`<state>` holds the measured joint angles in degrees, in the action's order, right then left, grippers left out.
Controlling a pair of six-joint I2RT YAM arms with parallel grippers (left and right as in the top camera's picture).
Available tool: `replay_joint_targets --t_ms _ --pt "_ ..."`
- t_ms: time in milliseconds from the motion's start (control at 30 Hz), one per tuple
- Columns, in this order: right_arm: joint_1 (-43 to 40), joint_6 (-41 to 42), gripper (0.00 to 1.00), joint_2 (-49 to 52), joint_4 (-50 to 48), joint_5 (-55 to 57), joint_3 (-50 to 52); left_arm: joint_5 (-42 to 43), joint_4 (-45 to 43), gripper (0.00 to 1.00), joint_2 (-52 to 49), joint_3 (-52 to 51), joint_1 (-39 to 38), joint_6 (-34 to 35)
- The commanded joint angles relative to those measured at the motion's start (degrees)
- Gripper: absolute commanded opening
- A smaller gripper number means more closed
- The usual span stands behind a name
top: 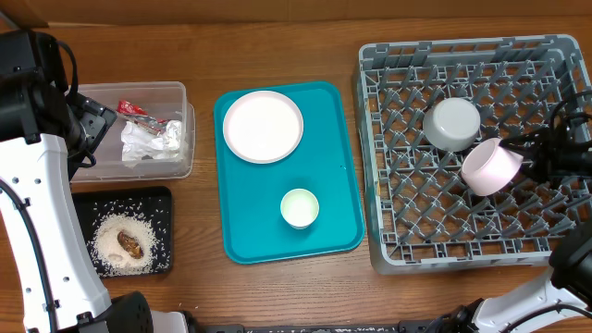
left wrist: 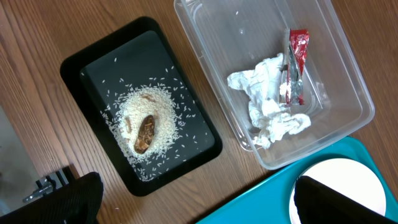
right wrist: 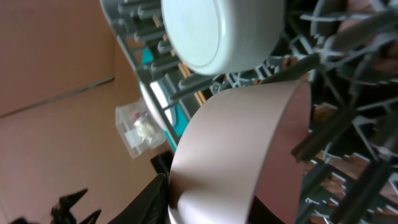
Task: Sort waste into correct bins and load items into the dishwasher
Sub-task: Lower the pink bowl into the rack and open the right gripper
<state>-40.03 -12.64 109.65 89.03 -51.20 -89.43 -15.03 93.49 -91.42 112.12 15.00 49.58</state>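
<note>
Rack (top: 462,44) and teal tray (top: 338,213) share wooden tabletop (top: 277,296).

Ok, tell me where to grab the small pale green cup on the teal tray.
Take the small cup by its rim, coming straight down from above, one finger inside and one outside the wall. It stands upright, mouth open upward, apart from the white plate on the teal tray, so nothing should block the fingers.
</note>
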Motion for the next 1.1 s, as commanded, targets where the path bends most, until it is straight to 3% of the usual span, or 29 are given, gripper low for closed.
replay_joint_targets --t_ms 0,233,533,800,1067 --pt "-1.31 8.41 0.31 -4.04 -1.07 13.16 -4.0 -0.13 0.11 1.0 -0.17 0.22 -0.02 1.03" --pt "-1.31 17.77 0.32 -7.61 -3.5 25.07 -4.9 -0.13 0.11 1.0 -0.17 0.22 -0.02 1.03" --pt "-1.31 18.16 0.36 -8.07 -3.87 26.49 -4.9 -0.13 0.11 1.0 -0.17 0.22 -0.02 1.03" --pt "-1.31 22.62 0.42 -8.07 -4.81 32.39 -4.87 -0.13 0.11 1.0 -0.17 0.22 -0.02 1.01" --pt "-0.68 29.75 0.41 -8.17 -2.6 41.53 -6.05 -0.13 0.11 1.0 -0.17 0.22 -0.02 1.01"
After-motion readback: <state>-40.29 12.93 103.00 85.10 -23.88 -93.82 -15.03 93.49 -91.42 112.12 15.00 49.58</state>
